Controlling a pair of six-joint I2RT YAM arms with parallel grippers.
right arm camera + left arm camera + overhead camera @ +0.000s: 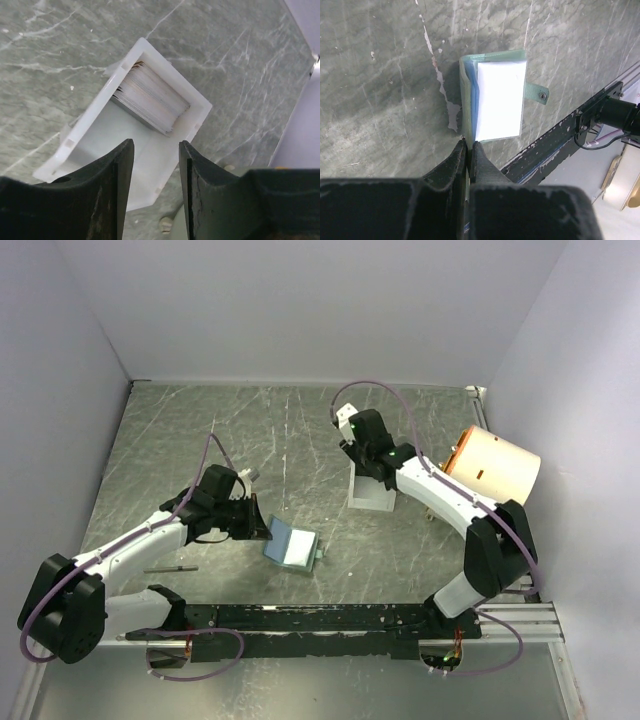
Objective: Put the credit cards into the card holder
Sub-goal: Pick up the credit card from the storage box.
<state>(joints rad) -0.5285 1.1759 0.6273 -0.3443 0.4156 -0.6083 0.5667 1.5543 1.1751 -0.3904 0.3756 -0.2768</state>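
The sage-green card holder (pixel 292 547) lies open on the table, pale blue-grey inside up. In the left wrist view the card holder (pixel 492 57) shows a shiny clear pocket and a snap tab (pixel 538 93). My left gripper (pixel 468 144) is shut on the near edge of its left flap; from above the left gripper (pixel 260 527) sits at the holder's left side. A stack of credit cards (pixel 150 100) stands on edge, leaning in the far end of a white tray (pixel 85 127). My right gripper (pixel 156 147) is open and empty just above the tray; the top view shows the right gripper (pixel 362 455) over the tray (pixel 370 495).
A pale orange cylinder (pixel 492 465) lies at the right wall behind the right arm. A thin dark strip (pixel 170 568) lies on the table near the left arm. The black base rail (pixel 320 618) runs along the near edge.
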